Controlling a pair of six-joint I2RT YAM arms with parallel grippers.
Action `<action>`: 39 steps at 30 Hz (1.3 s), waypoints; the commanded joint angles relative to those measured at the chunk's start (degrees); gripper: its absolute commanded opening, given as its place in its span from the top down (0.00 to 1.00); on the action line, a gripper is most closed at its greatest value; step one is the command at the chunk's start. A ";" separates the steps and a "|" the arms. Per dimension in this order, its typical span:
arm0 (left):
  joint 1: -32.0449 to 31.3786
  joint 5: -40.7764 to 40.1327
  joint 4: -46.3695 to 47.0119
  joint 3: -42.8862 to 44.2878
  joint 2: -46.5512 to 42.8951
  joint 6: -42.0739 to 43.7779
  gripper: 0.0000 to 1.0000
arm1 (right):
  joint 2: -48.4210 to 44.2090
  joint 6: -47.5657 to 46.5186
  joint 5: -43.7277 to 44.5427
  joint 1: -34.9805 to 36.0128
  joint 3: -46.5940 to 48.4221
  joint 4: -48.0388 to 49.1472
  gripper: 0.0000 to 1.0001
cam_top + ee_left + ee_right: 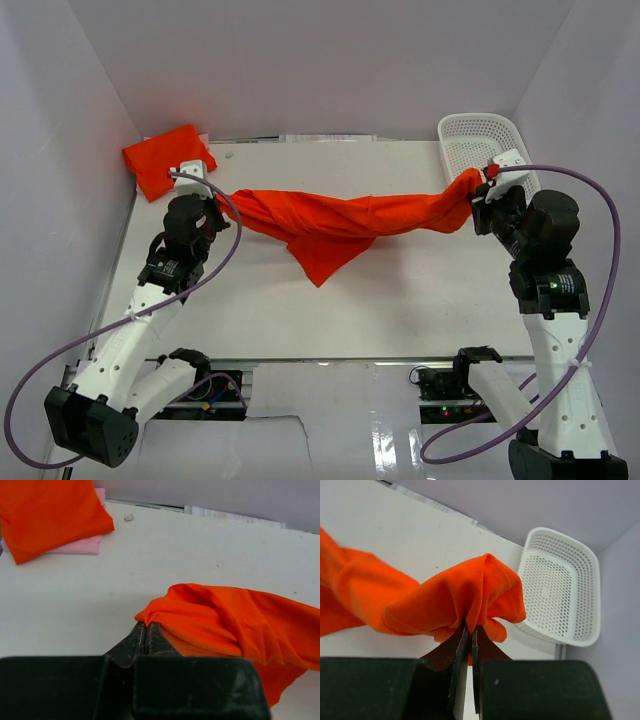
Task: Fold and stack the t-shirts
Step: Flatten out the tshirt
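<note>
Closest to the overhead camera, the arm bases point(88, 425) sit at the near edge of the table point(400, 300), and from them both arms reach away with one t-shirt point(350, 215) strung between them like a rope. The left gripper point(222, 203) pinches its left end and the right gripper point(478, 195) its right end. The middle sags in a loose point towards the table; I cannot tell whether it touches. A folded t-shirt point(165, 158) lies in the far left corner, and a white basket point(480, 117) sits in the far right corner. From the left wrist, I see the jaws clenched tight on a bunched wad of orange fabric, with the rest trailing off to the right. The folded t-shirt rests far left on something pink point(85, 545). From the right wrist, the jaws are likewise clamped on a gathered fold of the t-shirt, with the basket just beyond and to the right. I judge that one shirt is done and this is the second, at the spreading step before any fold. It is twisted and bunched rather than flat. The next move calls for lowering it onto the table and regrasping at true corners or shoulders, so that the cloth opens out and not merely stretches.
</note>
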 commanded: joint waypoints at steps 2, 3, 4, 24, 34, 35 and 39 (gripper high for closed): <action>3.98 -3.41 -5.31 1.66 2.39 -0.93 1.00 | -2.31 2.60 13.66 -0.98 1.08 5.40 0.92; 4.95 -2.89 -5.93 1.57 2.92 -2.15 1.00 | -3.28 2.69 18.20 -1.16 0.64 6.36 0.92; 5.83 -2.88 -6.37 1.66 3.62 -2.68 1.00 | -4.33 2.86 19.81 -1.24 -0.50 8.20 0.92; 16.48 -3.41 -5.87 13.80 10.76 -9.90 1.00 | -6.80 -2.67 24.31 -1.16 10.84 18.50 0.92; 16.48 4.84 11.11 2.89 -2.96 -7.97 1.00 | -7.35 4.79 2.26 -1.33 2.56 6.40 0.92; 16.48 6.50 10.33 4.11 -1.22 -7.35 1.00 | -6.03 4.88 -0.37 -1.33 3.00 4.81 0.92; 16.48 14.59 0.06 7.63 6.59 -6.91 1.00 | 1.95 4.27 -3.73 -1.33 4.24 -0.30 0.92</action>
